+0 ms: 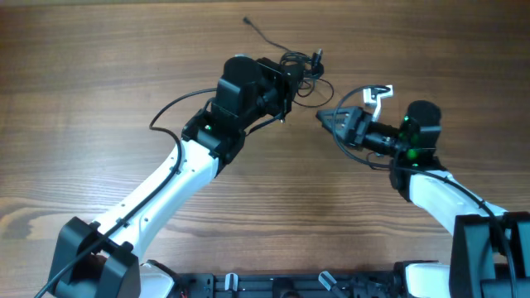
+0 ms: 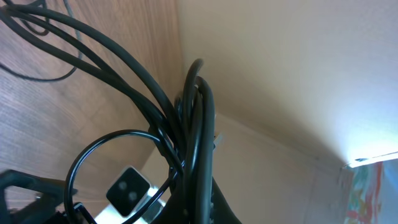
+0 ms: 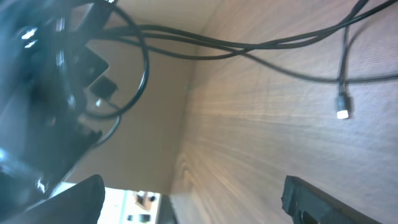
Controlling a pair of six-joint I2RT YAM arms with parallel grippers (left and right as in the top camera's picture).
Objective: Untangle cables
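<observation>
The cables form a small black knot at the table's far middle. One strand trails up-left to a plug end. My left gripper is at the knot's left side, shut on the cables. In the left wrist view, thick black cables rise out of the left gripper, with a thin loop beside them. My right gripper stands open just right of the knot, holding nothing. In the right wrist view, cables cross above the right gripper, and a small plug hangs free.
A white camera bracket is fixed to the right arm's wrist. A black-and-white block shows under the loop in the left wrist view. The left arm appears blurred at the left of the right wrist view. Bare wooden table surrounds the arms.
</observation>
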